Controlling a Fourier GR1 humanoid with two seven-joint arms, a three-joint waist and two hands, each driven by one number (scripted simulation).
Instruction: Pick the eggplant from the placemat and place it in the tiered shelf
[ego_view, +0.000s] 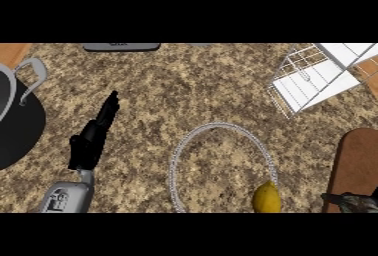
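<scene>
At the lower right edge the right hand (348, 202) barely shows, its state and any eggplant untellable, so it should lift clear of the brown oval wooden board (359, 156) before crossing to the white wire tiered shelf (316, 76), while the left hand (92, 139) rests straight-fingered beside the round grey-rimmed placemat (221, 125).

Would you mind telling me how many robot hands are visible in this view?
2. The left hand rests open on the counter at centre-left, fingers pointing up. The right hand barely shows at the lower right corner; most of it is hidden.
</scene>
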